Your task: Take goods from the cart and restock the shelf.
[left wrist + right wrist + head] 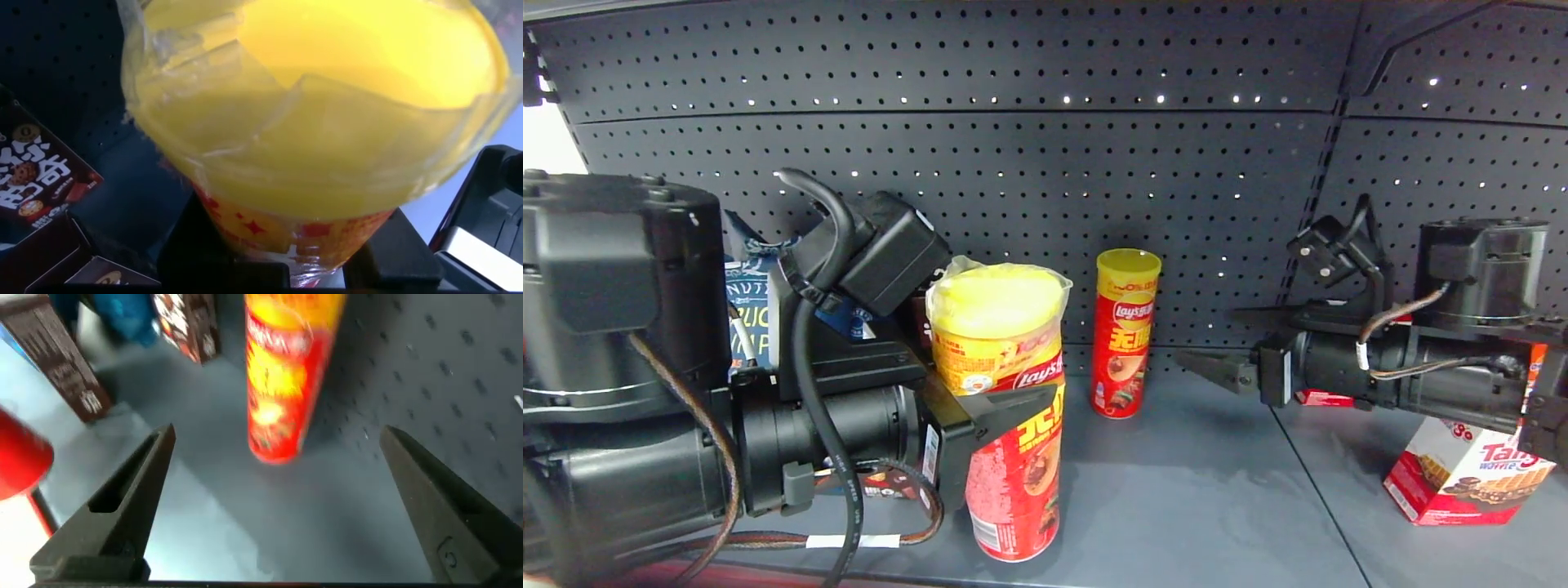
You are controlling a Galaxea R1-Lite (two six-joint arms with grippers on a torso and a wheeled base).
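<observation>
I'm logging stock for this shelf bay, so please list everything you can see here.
held chip can: one, red with a yellow lid under clear wrap, near the shelf's front edge.
standing chip can: one, red with a yellow lid, upright at the back by the pegboard.
wafer boxes: at least two, red and white, on the shelf's right side.
blue bag: one, blue, far left at the back.
dark boxes: at least two, dark brown, on the shelf's left part.
shelf: one, grey.
pegboard: dark grey, behind the shelf.
left tool: black, shut on the held chip can.
right tool: black, open and empty, facing the standing chip can.
</observation>
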